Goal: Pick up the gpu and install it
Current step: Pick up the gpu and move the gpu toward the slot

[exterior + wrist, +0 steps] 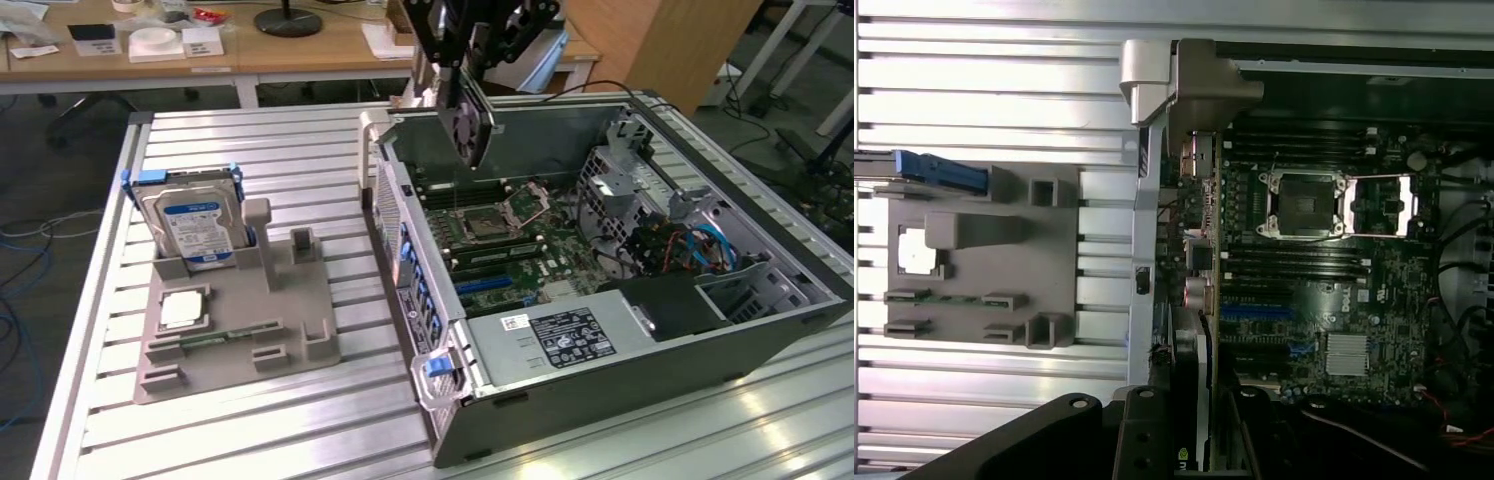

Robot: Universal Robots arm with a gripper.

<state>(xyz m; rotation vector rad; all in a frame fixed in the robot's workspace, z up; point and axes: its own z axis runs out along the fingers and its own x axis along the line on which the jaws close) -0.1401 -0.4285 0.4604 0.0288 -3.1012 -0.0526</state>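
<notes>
The gpu point(469, 118) hangs on edge, a thin dark card with its round black fan facing the exterior view's left. My gripper point(470, 62) is shut on its upper edge, holding it in the air over the back corner of the open computer case point(747, 330). Below it lies the motherboard point(497, 232) with a blue expansion slot point(487, 283). In the wrist view the gpu point(1190, 385) appears edge-on between my black fingers point(1142, 440), above the case's rear wall, with the blue slot point(1254, 313) just beside it.
A grey fixture point(227, 335) on the slatted aluminium table point(267, 440) carries an upright hard drive point(194, 225) in a blue frame, a processor chip point(180, 308) and a memory stick point(220, 335). The power supply point(561, 335) and drive cage point(641, 180) stand inside the case.
</notes>
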